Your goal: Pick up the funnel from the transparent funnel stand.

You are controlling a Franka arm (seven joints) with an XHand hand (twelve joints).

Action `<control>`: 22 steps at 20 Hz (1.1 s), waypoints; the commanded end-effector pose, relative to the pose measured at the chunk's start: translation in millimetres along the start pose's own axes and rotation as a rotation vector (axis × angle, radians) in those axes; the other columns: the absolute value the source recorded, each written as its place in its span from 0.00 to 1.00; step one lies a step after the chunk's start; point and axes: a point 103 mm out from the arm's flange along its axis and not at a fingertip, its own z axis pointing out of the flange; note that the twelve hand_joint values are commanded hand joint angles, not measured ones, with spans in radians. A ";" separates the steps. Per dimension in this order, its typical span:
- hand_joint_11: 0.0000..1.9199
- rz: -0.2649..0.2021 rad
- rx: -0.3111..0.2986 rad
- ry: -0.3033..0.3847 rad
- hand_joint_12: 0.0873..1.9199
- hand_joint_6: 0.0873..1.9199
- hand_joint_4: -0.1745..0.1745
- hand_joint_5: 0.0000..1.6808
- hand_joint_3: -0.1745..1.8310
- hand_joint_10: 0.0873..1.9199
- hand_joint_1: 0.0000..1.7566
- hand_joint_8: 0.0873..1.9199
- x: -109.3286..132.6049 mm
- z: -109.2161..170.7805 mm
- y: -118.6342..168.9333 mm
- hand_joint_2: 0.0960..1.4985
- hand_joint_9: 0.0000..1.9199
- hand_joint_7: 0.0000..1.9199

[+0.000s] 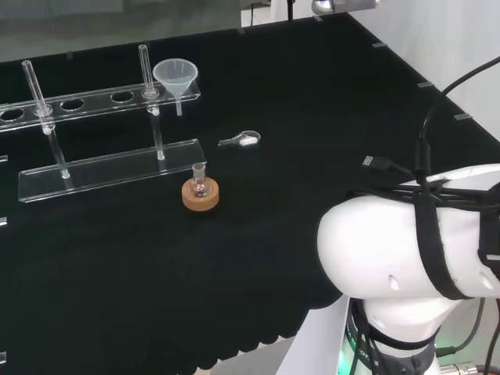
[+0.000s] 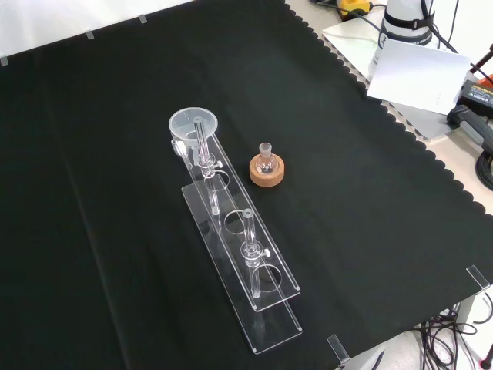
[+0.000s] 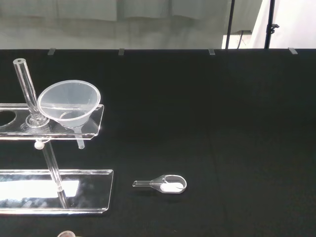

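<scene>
Funnel sits in the clear stand's end hole — seemingly untouched.

Funnel sat in the stand shelf's right end, head view.
Flask on cork ring stood before the stand; scoop lay right of it.

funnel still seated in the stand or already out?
Seated. The funnel sits upright in the end hole of the transparent funnel stand, its stem poking out below the upper plate.
</scene>
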 end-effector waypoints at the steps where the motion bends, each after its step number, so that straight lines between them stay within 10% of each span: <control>1: 0.10 0.001 -0.009 -0.005 0.68 0.00 0.54 0.15 0.27 0.31 0.01 0.27 0.6 -0.6 0.0 0.78 0.12 0.02; 22: 0.10 0.058 0.013 -0.005 0.68 0.00 0.53 0.16 0.28 0.31 0.00 0.26 6.5 22.3 20.1 0.79 0.13 0.02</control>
